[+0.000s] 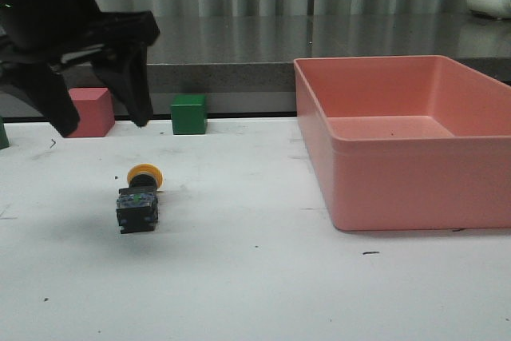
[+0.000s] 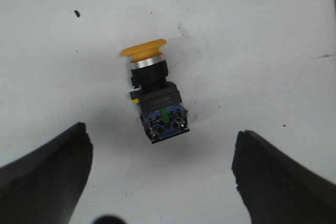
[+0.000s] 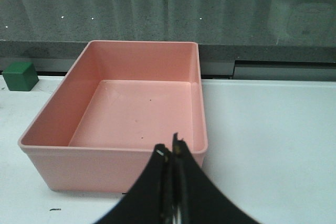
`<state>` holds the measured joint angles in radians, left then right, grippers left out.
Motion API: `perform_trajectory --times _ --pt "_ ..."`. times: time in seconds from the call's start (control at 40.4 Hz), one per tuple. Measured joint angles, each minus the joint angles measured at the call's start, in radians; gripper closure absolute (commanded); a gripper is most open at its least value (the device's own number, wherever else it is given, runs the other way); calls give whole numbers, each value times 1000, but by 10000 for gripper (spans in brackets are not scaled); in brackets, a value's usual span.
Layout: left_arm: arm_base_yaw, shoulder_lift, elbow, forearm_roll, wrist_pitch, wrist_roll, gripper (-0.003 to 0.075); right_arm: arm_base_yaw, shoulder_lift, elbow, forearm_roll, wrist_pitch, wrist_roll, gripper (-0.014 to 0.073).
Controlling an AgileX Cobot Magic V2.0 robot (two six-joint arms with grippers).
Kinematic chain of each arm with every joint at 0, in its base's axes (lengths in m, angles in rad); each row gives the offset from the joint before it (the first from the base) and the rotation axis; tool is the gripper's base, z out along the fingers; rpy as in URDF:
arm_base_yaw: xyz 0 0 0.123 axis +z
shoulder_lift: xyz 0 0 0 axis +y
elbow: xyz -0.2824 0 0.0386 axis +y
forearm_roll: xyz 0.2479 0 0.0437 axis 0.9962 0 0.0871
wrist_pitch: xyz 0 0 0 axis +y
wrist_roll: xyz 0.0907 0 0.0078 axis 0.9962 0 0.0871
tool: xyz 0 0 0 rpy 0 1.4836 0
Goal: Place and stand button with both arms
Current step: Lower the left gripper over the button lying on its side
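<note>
The pink bin [image 1: 407,141] at frame right sits empty while the left gripper [image 1: 104,121], spread wide at upper left, hangs above the push-button [image 1: 139,199] lying on its side on the white counter [image 1: 255,277] at lower left, and closing off-centre on its round yellow cap [image 2: 143,49] could roll it away; the right gripper [image 3: 171,153] is pinched closed.
</note>
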<state>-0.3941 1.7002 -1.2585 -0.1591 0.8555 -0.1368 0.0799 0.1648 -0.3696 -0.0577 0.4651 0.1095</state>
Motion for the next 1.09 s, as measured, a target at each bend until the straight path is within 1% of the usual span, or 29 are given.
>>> perform_trajectory --times 0.124,0.223,0.322,0.371,0.47,0.619,0.94,0.99,1.089 --pt "0 145 -143 0 127 -22 196 0 0 0 0 0 0 662" --pt "0 241 -255 21 232 -65 196 0 0 0 0 0 0 662" --pt "-2 324 -341 55 318 -100 196 0 0 0 0 0 0 662" --pt "-2 356 -383 63 338 -109 196 0 0 0 0 0 0 662" --pt "-2 420 -450 55 350 -115 196 0 0 0 0 -2 0 662" --pt "-2 477 -500 37 352 -123 196 0 0 0 0 -2 0 662" --pt "16 527 -511 31 355 -130 198 0 0 0 0 -2 0 662" --pt "18 529 -511 31 355 -130 211 0 0 0 0 -2 0 662" --pt "18 529 -511 31 355 -130 260 0 0 0 0 -2 0 662"
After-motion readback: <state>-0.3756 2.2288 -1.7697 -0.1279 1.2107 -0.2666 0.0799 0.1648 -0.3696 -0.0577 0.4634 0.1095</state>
